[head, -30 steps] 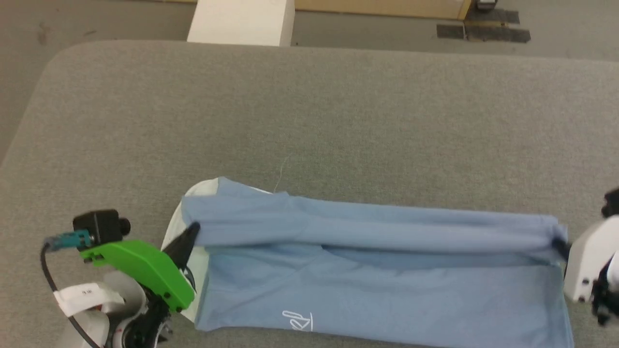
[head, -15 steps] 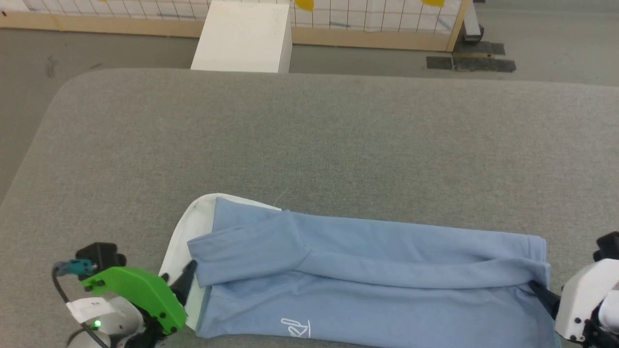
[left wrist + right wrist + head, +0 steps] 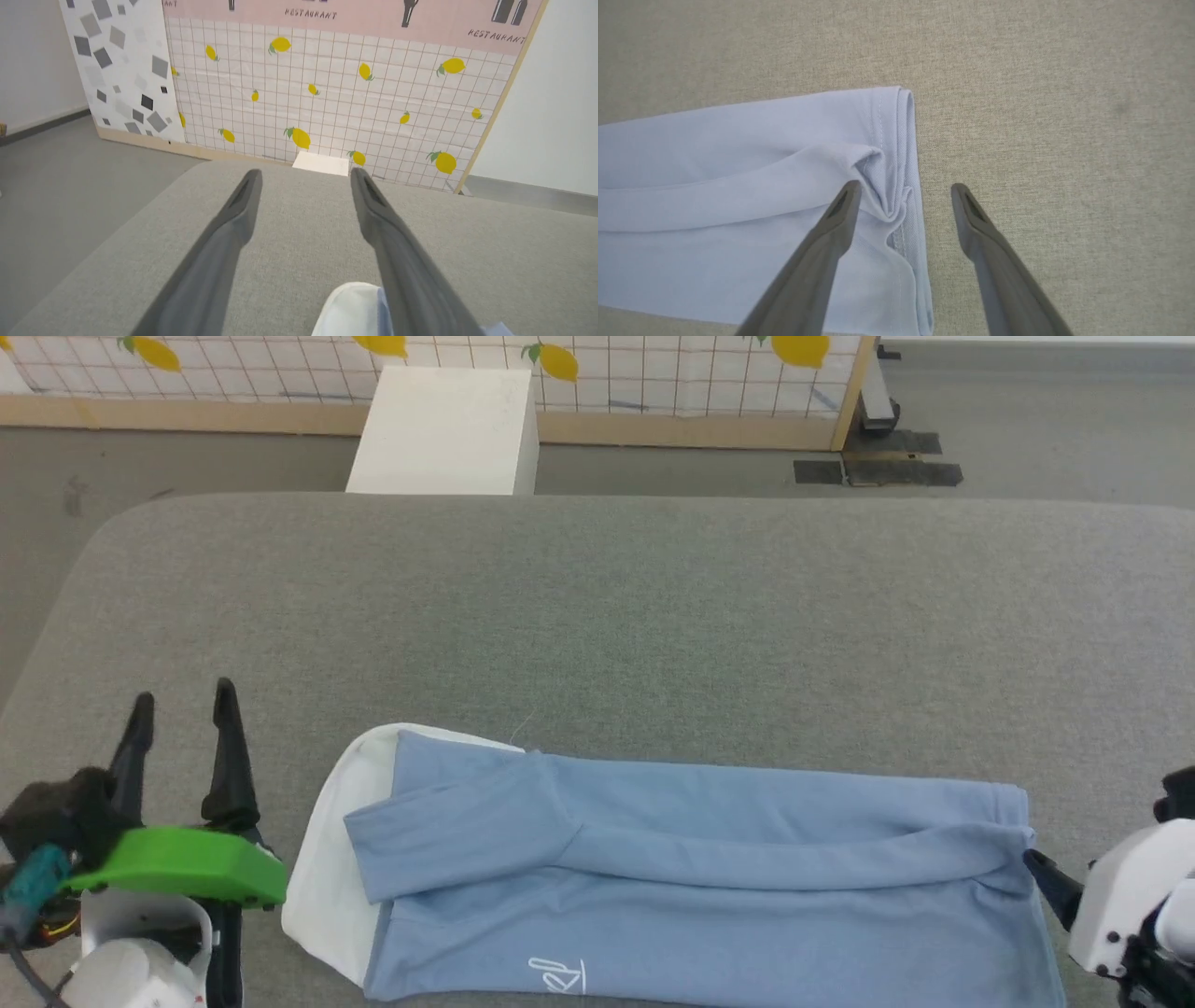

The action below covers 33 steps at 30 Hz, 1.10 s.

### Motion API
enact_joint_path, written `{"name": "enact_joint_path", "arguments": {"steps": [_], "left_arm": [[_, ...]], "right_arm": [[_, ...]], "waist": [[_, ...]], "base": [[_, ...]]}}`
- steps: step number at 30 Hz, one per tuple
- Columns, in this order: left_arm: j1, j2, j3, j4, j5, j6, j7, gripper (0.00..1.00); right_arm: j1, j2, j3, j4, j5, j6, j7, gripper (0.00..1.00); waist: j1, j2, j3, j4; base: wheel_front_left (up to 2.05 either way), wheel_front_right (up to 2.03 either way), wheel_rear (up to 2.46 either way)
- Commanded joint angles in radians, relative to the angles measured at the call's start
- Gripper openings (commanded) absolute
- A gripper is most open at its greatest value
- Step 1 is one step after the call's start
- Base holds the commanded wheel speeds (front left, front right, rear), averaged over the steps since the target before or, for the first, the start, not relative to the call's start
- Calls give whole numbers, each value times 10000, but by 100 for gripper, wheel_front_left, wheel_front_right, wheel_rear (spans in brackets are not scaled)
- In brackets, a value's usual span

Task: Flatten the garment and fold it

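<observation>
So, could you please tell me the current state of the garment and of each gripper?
garment: lying on the grey table, far side and sleeve folded over the front, a ridge along the fold, not held.
left gripper: open, empty, apart from the collar end.
right gripper: open, empty, at the hem end.

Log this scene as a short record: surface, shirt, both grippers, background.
surface: grey cloth-covered table
shirt: light blue, lying flat, far long edge folded over itself, white collar at the left end
left gripper: open, empty, beside the collar end, off the shirt
right gripper: open, empty, fingers straddling the hem
background: white box beyond the table
</observation>
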Motion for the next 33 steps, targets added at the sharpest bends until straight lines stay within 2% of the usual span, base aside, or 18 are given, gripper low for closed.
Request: {"name": "enact_joint_path", "arguments": {"steps": [1, 5, 9, 14, 15, 16, 17, 23, 28, 33], "left_arm": [[-98, -78, 34, 89, 283, -60, -623, 100], [-203, -248, 65, 231, 1082, -208, -1494, 100], [-252, -876, 451, -285, 1981, -569, -1577, 100], [13, -1507, 821, -422, 2466, -1055, -1580, 100], [31, -1615, 903, -422, 2550, -1134, -1581, 100], [41, -1704, 976, -419, 2602, -1192, -1581, 100], [58, -1795, 1056, -392, 2672, -1257, -1581, 100], [102, -2143, 1376, -243, 2943, -1583, -1582, 100], [132, -2386, 1593, -96, 3126, -1754, -1582, 100], [144, -2551, 1704, 19, 3213, -1951, -1582, 100]], "right_arm": [[-248, 89, 93, 192, -181, -15, -147, 100], [-572, 235, 201, 844, -531, -15, -631, 100], [-696, 188, 353, 1752, -790, -15, -689, 100], [-774, -2, 648, 2360, -657, -15, -571, 100], [-792, -50, 691, 2457, -577, -15, -494, 42], [-808, -104, 743, 2494, -519, -15, -480, 12], [-832, -148, 754, 2535, -387, -15, -454, 0], [-949, -888, 453, 2478, 52, -15, -214, 0], [-1072, -1944, -652, 2643, -134, -15, 10, 0], [-1315, -2493, -1862, 3174, -838, -15, 19, 0]], "waist": [[1, -1, 197, 5], [1, -1, 502, 101], [1, -1, 791, 203], [1, -1, 921, 225], [1, -1, 941, 228], [1, -1, 956, 231], [1, -1, 973, 232], [1, -1, 996, 243], [1, -1, 1020, 286], [1, -1, 1077, 335]], "base": [[0, 0, 0], [0, 0, 0], [0, 0, 0], [0, 0, 0], [0, 0, 0], [0, 0, 0], [0, 0, 0], [0, 0, 0], [0, 0, 0], [0, 0, 0]]}}
